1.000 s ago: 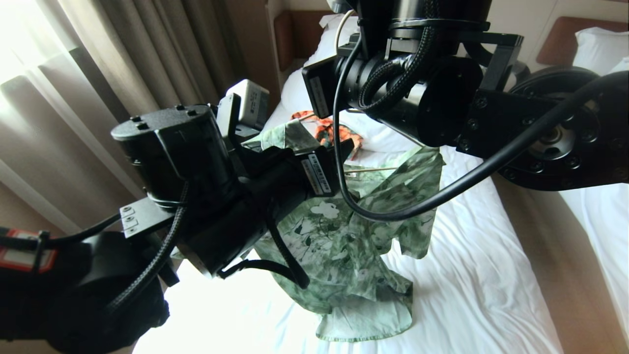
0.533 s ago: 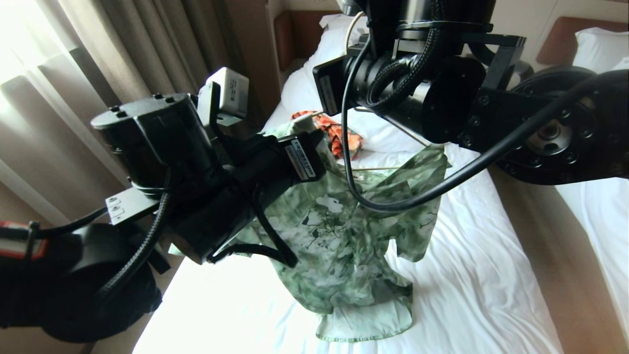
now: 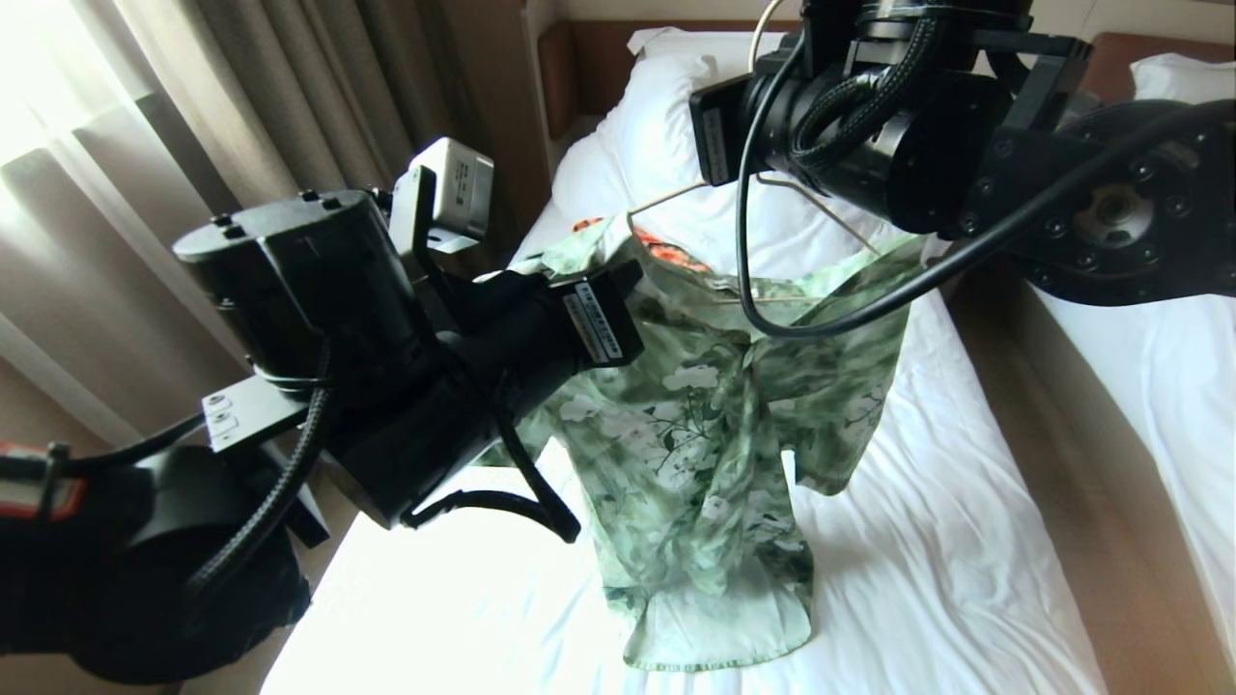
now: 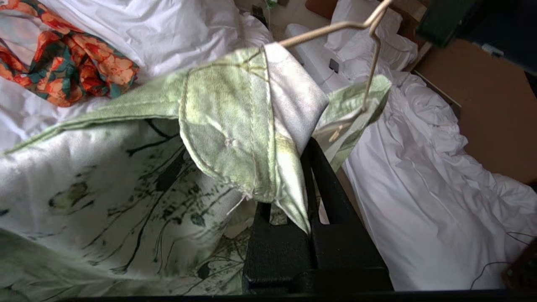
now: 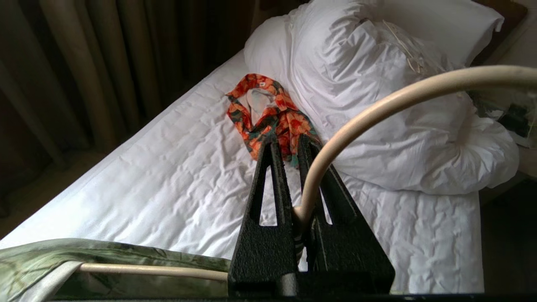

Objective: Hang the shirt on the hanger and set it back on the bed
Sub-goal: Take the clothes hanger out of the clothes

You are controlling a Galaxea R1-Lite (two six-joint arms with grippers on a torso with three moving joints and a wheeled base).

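Note:
The pale green flowered shirt (image 3: 695,434) hangs over the bed (image 3: 946,541) from the cream wire hanger (image 3: 666,196), its hem still lying on the sheet. My right gripper (image 5: 288,144) is shut on the hanger (image 5: 377,109) at the twisted neck, below the hook, holding it up near the pillows. My left gripper (image 4: 304,167) is shut on a fold of the shirt (image 4: 226,126) at the collar edge, on the side toward the curtains. One end of the hanger (image 4: 331,29) runs into the shirt's shoulder. In the head view the right gripper's fingers are hidden behind the wrist.
An orange-and-green floral garment (image 5: 272,113) lies on the sheet beside the bunched duvet and pillow (image 5: 377,84). Curtains (image 3: 241,125) hang along the bed's left side. A second white bed (image 3: 1168,386) stands to the right, across a strip of brown floor (image 3: 1081,502).
The right arm has lifted the hanger up and toward the headboard. The shirt rose with it and now hangs longer and flatter. The left arm stays at the collar.

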